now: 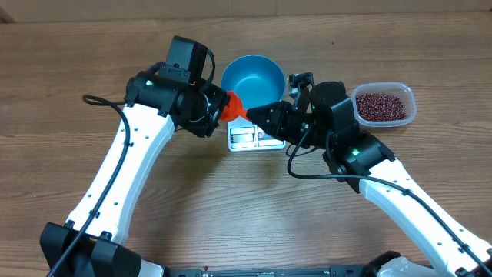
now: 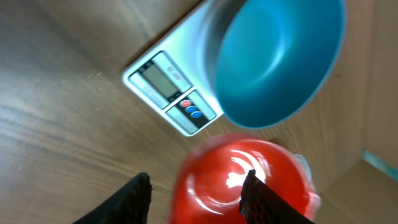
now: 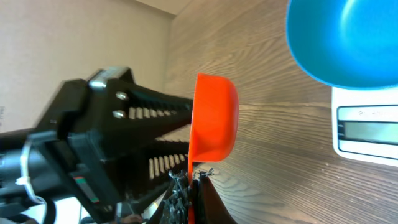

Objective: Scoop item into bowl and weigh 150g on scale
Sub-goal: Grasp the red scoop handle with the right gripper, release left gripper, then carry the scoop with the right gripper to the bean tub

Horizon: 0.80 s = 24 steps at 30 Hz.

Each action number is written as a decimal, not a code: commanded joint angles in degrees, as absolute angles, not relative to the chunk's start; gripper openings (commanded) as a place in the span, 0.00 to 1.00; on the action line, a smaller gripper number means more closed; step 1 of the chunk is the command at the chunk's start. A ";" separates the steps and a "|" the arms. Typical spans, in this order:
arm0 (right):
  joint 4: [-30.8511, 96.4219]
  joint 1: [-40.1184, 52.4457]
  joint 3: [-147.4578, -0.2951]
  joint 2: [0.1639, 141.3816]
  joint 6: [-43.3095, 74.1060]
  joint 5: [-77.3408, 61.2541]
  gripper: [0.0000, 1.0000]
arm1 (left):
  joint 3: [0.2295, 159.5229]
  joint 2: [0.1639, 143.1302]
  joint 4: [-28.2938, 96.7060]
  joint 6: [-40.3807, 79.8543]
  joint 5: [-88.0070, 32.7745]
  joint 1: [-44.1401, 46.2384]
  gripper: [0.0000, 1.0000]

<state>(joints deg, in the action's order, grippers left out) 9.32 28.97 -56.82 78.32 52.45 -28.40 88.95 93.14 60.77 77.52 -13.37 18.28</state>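
Note:
The blue bowl (image 1: 252,77) (image 2: 280,62) (image 3: 348,43) stands empty on the white scale (image 1: 246,138) (image 2: 168,87) (image 3: 367,130). The item, dark red-brown beans (image 1: 380,106), lies in a clear tub at the right. An orange-red scoop (image 1: 234,106) (image 2: 217,180) (image 3: 214,118) hangs in front of the bowl, empty, its cup on edge. My right gripper (image 1: 257,114) (image 3: 193,180) is shut on the scoop's thin handle. My left gripper (image 1: 221,106) (image 2: 199,186) is open around the scoop's cup, its left finger clear of it.
The clear plastic tub (image 1: 409,100) sits at the table's back right, beside my right arm. Both arms meet at the scoop. Bare wooden table (image 1: 69,69) lies to the left and the front.

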 commanded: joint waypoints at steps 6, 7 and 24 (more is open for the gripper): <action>11.18 29.04 -58.08 78.24 50.00 -25.45 0.04 | 89.32 93.32 55.51 59.00 -13.37 15.46 0.60; 11.25 28.86 -58.08 78.24 49.43 -25.50 0.04 | 89.34 93.30 54.98 56.80 -13.39 15.00 0.59; 16.95 24.34 -58.15 77.97 41.76 -25.56 0.04 | 95.15 92.33 52.45 25.82 -14.68 12.71 0.55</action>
